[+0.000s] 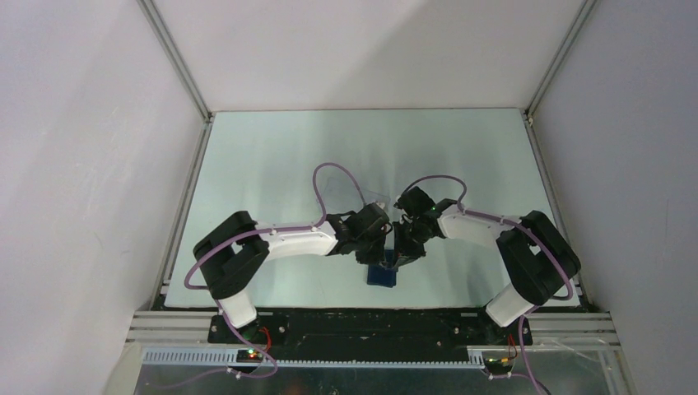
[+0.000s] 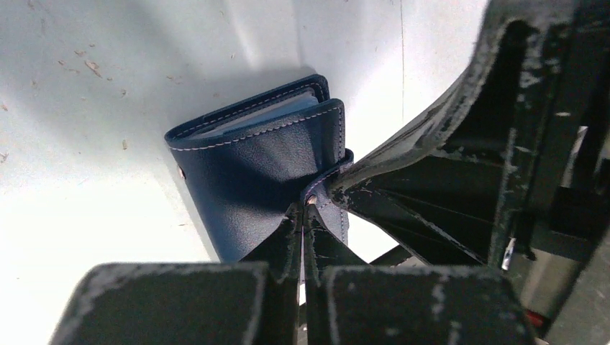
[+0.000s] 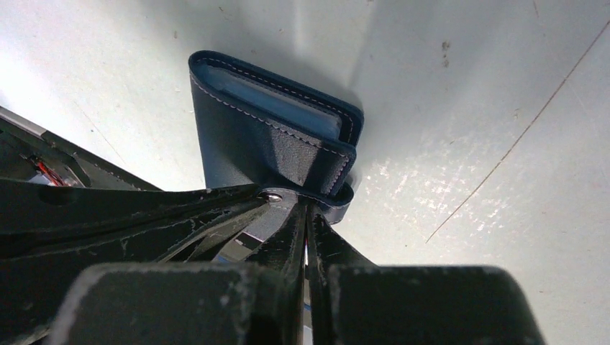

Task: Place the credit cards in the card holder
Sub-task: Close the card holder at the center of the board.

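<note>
The card holder [image 2: 252, 165], a dark navy folded wallet, stands half open on the table near the front edge [image 1: 383, 276]. Pale blue layers show between its covers [image 3: 288, 108]; I cannot tell whether they are credit cards. Its closing strap with a metal snap [image 3: 272, 195] sticks out toward both grippers. My left gripper [image 2: 306, 210] is shut, its tips pinching the strap by the snap. My right gripper [image 3: 308, 207] is also shut, its tips on the strap's loop right beside the left one. From above, the left gripper [image 1: 383, 257] and right gripper [image 1: 398, 258] meet over the holder.
The pale table [image 1: 272, 164] is walled by white panels on the left, right and back, with aluminium rails along the edges. Both arms fold inward toward the centre front, purple cables looping above them. A thin scratch [image 3: 518, 136] runs across the table.
</note>
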Tool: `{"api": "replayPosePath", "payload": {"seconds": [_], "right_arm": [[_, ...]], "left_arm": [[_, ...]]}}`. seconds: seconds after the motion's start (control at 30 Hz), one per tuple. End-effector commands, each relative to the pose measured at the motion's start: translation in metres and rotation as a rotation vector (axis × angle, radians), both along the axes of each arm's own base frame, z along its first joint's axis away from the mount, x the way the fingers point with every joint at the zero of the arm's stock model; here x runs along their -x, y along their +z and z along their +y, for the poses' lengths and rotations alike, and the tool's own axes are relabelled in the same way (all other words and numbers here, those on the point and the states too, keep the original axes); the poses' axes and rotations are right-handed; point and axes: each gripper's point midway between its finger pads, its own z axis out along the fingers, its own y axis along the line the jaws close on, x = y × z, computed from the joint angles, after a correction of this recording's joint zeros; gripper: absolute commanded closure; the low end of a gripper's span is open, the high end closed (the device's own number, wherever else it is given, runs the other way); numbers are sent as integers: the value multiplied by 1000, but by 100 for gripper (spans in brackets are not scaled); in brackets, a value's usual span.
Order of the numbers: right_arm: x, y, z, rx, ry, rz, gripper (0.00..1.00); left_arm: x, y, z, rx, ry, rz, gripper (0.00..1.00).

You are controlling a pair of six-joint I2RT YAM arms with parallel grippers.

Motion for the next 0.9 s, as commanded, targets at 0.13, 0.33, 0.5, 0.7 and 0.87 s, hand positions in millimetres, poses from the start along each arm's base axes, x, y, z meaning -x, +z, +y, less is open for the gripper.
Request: {"api": "replayPosePath", "payload": {"seconds": [0.13, 0.33, 0.5, 0.7, 0.87], "right_arm": [[-30, 39, 10, -121, -30, -175, 95], [-32, 17, 5, -69, -40, -132, 95], [-25, -15, -1, 35, -14, -88, 95], [-30, -31, -11, 141, -18, -91, 95], [-39, -30, -12, 176, -22, -113, 95]], "left_arm": [[-1, 13, -2, -8, -21, -35, 100], [-2, 12, -1, -10, -21, -37, 100], [-2, 15, -1, -5, -21, -42, 100], [-2, 21, 0, 0, -18, -54, 100], [-3, 22, 2, -12, -13, -62, 100]]}}
